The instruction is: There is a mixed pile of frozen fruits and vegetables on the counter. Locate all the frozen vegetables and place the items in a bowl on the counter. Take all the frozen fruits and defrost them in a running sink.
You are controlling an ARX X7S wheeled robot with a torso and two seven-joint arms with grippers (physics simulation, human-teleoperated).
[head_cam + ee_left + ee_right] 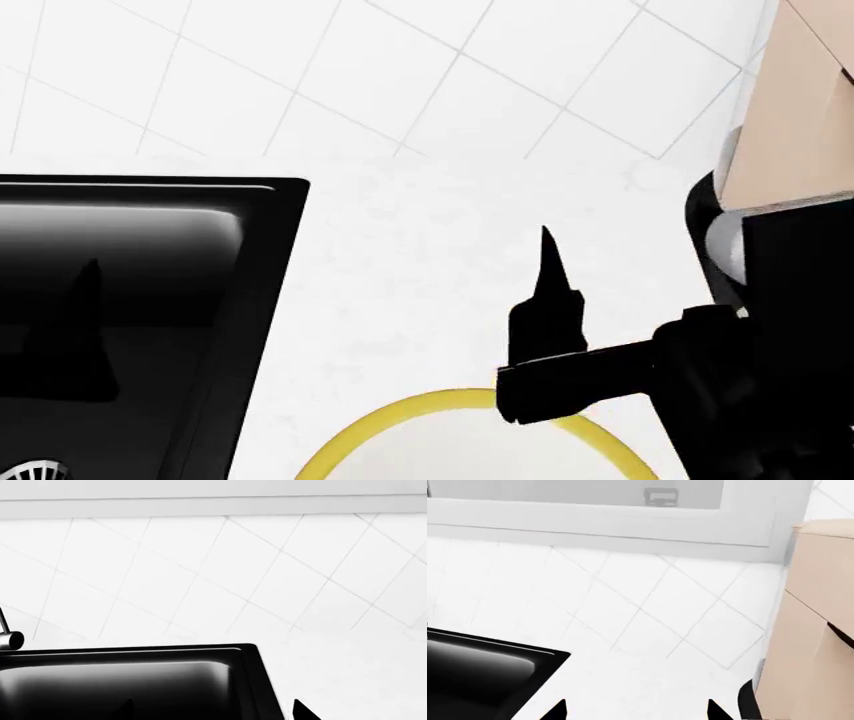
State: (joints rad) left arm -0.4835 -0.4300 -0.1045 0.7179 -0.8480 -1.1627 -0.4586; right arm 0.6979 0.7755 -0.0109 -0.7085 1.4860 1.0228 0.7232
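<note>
Leftward, sink [147, 300] black, no fruit showing – my left gripper's state I cannot tell | bowl [400, 420] rim below my right gripper [545, 290], spread, empty | produce unseen – likely hard, slick; grip midbody.

Nothing readable in any of these views, honestly: no text, labels, brand names, numbers or signs anywhere. The beige coffee machine [790, 110] at the right edge of the head view has plain panels with no lettering. The black sink [147, 300] on the left carries no logo that shows. In the right wrist view there's a small grey rectangular shape [661, 496] near the top centre, but it's too blurry to make out any writing.
</note>
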